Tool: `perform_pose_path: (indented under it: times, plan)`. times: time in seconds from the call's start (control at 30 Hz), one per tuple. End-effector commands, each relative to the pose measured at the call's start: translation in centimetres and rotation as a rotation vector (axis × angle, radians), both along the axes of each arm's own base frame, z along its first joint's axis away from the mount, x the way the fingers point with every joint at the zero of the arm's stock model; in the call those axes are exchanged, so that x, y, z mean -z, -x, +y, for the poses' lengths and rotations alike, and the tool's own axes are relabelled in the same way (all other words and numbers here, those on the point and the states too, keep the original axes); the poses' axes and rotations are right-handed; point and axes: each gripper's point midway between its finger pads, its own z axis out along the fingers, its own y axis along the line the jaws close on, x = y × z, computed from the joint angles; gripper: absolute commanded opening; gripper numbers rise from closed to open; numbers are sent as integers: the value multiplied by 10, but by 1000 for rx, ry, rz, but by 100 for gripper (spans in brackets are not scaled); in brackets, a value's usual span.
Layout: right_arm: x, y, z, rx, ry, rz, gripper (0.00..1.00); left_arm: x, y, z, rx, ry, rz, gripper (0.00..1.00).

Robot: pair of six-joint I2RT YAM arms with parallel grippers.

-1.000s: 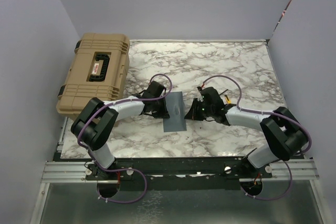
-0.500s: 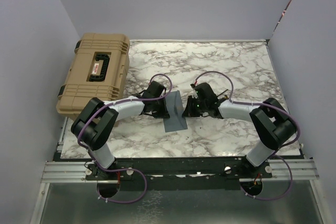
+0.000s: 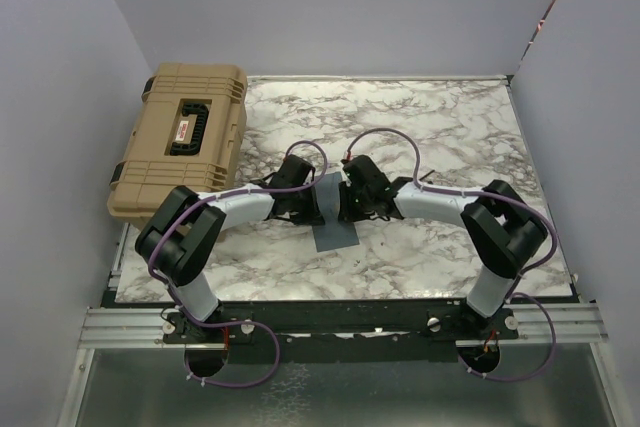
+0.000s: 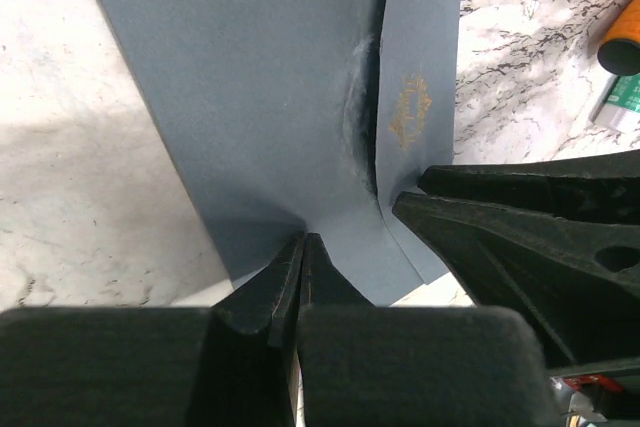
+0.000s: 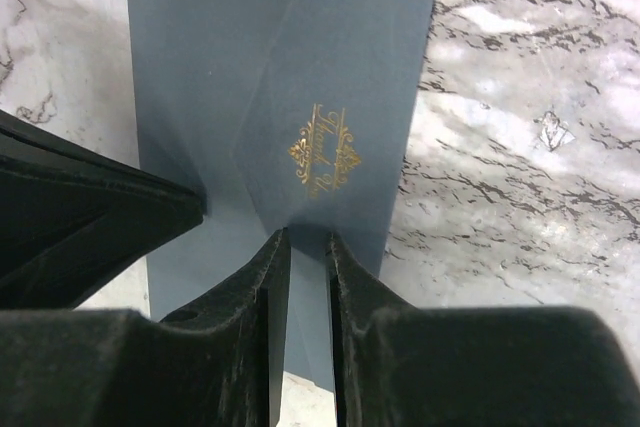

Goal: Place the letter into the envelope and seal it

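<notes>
Whether the letter is inside the envelope (image 5: 280, 57) cannot be told, as the inside is not shown in any view. In the top view the envelope's middle is covered by both grippers and only its ends and a strip between the grippers are left showing. An orange-and-green object (image 4: 622, 42) is cut off at the edge of the left wrist view and cannot be identified.

The envelope is slate grey-blue and is laid flat on the marble table (image 3: 440, 127), mid-table between the two arms. Its pointed flap is folded over the body, and a small gold emblem (image 5: 325, 152) is printed near the tip.

The left gripper (image 4: 303, 240) is closed tight, with its tips pressed on the paper, which is buckled there. The right gripper (image 5: 307, 237) is parted by a narrow slit – tips set on the flap, nothing held.

A tan case (image 3: 180, 142) is placed at the table's left edge with its lid closed – contents hidden.
</notes>
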Motion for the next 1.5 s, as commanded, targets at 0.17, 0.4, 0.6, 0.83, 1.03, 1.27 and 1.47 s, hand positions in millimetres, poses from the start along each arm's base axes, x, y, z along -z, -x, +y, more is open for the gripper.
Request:
perform_pose_path:
  times: [0.17, 0.4, 0.6, 0.83, 1.03, 1.27, 1.47]
  plan:
    - [39, 13, -35, -16, 302, -10, 24, -29, -15, -7, 4, 144, -41, 0]
    - [40, 18, -41, -120, 315, -73, 24, -87, -45, -42, 88, 348, -153, 0]
    - [36, 23, -35, -185, 260, -103, 22, -75, -72, -53, 81, 333, -161, 0]
    - [32, 28, -33, -190, 221, -108, 21, -32, -100, -52, 74, 226, -169, 0]
    - [28, 28, -35, -174, 219, -110, 20, 1, -98, -32, 58, 130, -119, 0]
    - [20, 25, -32, -133, 208, -100, 19, 34, -84, -10, 52, 60, -17, 0]
    - [2, 11, -13, -91, 187, -72, 17, 51, -70, 11, 17, 55, 63, 0]
